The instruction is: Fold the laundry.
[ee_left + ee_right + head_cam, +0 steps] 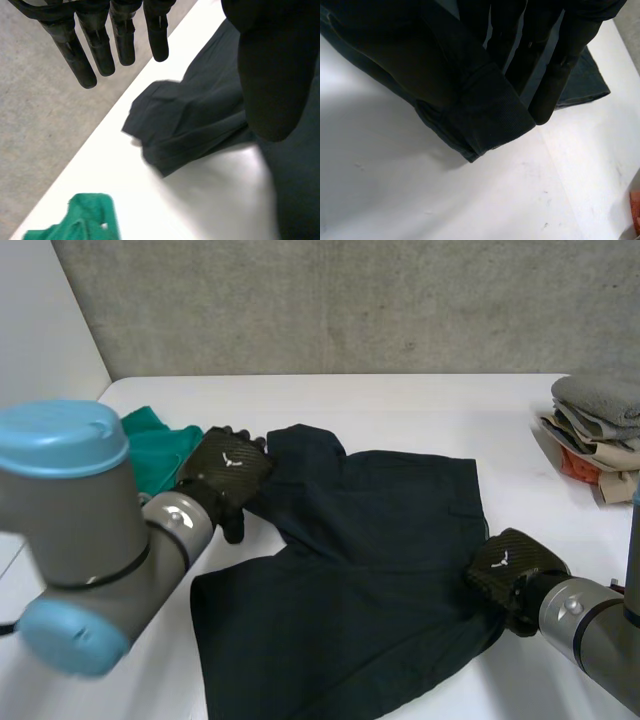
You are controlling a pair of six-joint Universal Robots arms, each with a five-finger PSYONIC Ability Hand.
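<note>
Markings first: a small white emblem sits on the back of the left robot hand (228, 472) and another on the back of the right robot hand (512, 565). Both are too small to read as a brand or as words.

The dark garment (370, 570) lies spread on the white bench (400, 410), reaching from the bench's middle to its near edge. Its broad body is mostly flat with soft creases, and its longer run goes slantwise from the near left toward the far right. A narrower, bunched part points toward the bench's far left corner; whether this is a sleeve or a leg cannot be told. A ribbed hem (495, 115) finishes the garment's right side.

The left robot hand is at that bunched far-left part. Its fingers (100, 45) hang straight and apart above the bench edge, clear of the cloth, with the thumb held wide. It grips nothing.

The right robot hand is at the garment's right edge, toward the bench's near right corner. In the right wrist view its straight fingers (560, 75) press against the cloth just behind the ribbed hem. That edge is pinched in the hand and raised off the bench, with shadow beneath it.

A green cloth (160, 450) lies crumpled near the bench's left edge, just beside the left robot hand and apart from the dark garment. A stack of folded cloths (600, 425) in grey, beige and orange-red sits at the bench's right edge.
</note>
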